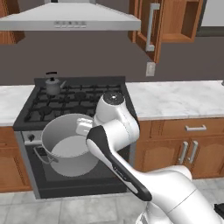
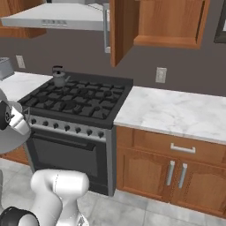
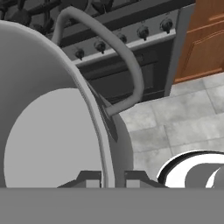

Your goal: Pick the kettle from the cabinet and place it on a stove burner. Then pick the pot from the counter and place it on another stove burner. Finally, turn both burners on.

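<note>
You've got a kitchen w/ a black-topped range (image 1: 74, 103) set between two stretches of white marble counter (image 1: 179, 98), brown cupboard fronts below, grey tile floor, dark grey wall. Grey hood (image 1: 65, 19) hangs over the range; upper cabinet (image 1: 175, 19) to its right stands w/ its door open, long bar handle showing. Kettle (image 1: 53, 84) sits on a back-left burner: small, dark grey, black arched handle, spout pointing right. Pot (image 1: 65, 146) is off the counter, held in the air in front of the oven door, just below the range's front edge, tilted so you see its pale flat bottom inside. It's wide, grey steel, no lid, loop handle on the side. In hand view the gripper (image 3: 113, 178) is pinched narrow on the pot's rim, one finger (image 3: 89, 178) inside the wall, the other outside, next to the loop handle (image 3: 118, 57)
</note>
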{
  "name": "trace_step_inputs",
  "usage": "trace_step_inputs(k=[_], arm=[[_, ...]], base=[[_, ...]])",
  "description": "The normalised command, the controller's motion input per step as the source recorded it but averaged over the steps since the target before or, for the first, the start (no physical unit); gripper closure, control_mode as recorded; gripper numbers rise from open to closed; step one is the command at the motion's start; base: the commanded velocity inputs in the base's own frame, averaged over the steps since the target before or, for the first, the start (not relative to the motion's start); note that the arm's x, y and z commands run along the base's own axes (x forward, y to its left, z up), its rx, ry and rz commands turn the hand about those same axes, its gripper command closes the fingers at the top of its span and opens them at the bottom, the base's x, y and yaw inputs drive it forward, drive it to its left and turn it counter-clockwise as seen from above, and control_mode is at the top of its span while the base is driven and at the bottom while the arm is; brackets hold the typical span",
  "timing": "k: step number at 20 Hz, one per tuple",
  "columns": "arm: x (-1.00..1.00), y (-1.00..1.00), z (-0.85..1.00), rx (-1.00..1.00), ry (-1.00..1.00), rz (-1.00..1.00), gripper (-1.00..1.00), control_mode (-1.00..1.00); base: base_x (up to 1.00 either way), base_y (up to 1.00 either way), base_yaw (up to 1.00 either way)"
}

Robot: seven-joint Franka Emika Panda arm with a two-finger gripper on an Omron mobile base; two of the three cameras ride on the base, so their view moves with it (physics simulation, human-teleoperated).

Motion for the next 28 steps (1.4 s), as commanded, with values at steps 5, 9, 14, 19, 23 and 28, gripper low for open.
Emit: trace_step_inputs(k=[5, 9, 14, 19, 23, 28], arm=[[0.0, 0.0, 0.0, 0.0, 0.0, 0.0, 1.0, 1.0], [0.0, 0.0, 0.0, 0.0, 0.0, 0.0, 1.0, 1.0], [0.0, 0.0, 0.0, 0.0, 0.0, 0.0, 1.0, 1.0], [0.0, 0.0, 0.0, 0.0, 0.0, 0.0, 1.0, 1.0], [0.0, 0.0, 0.0, 0.0, 0.0, 0.0, 1.0, 1.0], [0.0, 0.0, 0.0, 0.0, 0.0, 0.0, 1.0, 1.0]], base=[[0.52, 0.09, 0.08], [0.51, 0.08, 0.09], [0.5, 0.1, 0.09], [0.41, 0.09, 0.09], [0.4, 0.14, 0.09], [0.41, 0.21, 0.1]])
